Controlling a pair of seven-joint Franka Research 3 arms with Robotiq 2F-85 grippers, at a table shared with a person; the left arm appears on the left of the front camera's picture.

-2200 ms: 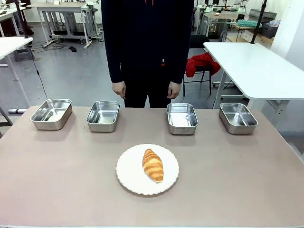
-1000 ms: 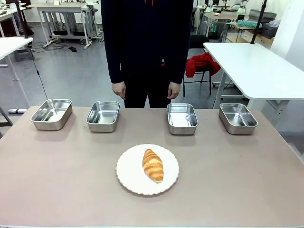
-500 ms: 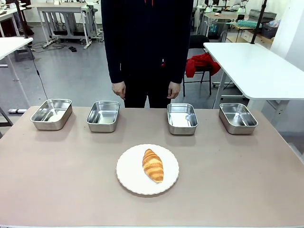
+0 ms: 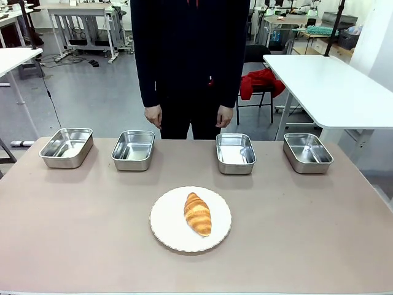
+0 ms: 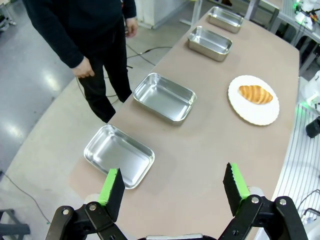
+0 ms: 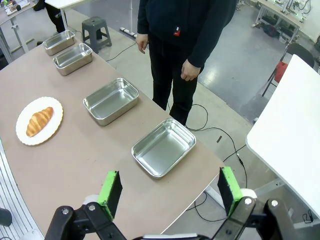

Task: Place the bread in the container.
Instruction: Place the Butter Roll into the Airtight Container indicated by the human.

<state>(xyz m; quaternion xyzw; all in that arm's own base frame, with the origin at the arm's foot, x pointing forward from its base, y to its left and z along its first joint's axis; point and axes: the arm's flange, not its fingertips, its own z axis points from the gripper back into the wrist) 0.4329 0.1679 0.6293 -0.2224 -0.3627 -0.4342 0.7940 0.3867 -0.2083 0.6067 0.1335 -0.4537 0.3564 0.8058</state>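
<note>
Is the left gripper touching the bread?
Apart. Left wrist view: the left gripper hangs open well short of the bread, which lies on the plate.

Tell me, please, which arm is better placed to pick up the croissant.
Left, marginally: the left gripper hangs open over the table, while the right gripper, also open, straddles its edge. The croissant lies about central.

Glossy grey floor [image 4: 92,98], pale patches of reflected overhead light. Matte grey-brown tabletop [image 4: 319,233] in the foreground. Long white table [image 4: 331,86] to the right; beside it a dark chair [image 4: 256,54] draped with a red garment [image 4: 261,83]. Another white table [image 4: 12,58] at the left edge, thin black cable [image 4: 54,101] trailing across the floor near it. White-framed workbenches [image 4: 80,18] along the back. Small grey stool [image 6: 92,26] farther off.
</note>
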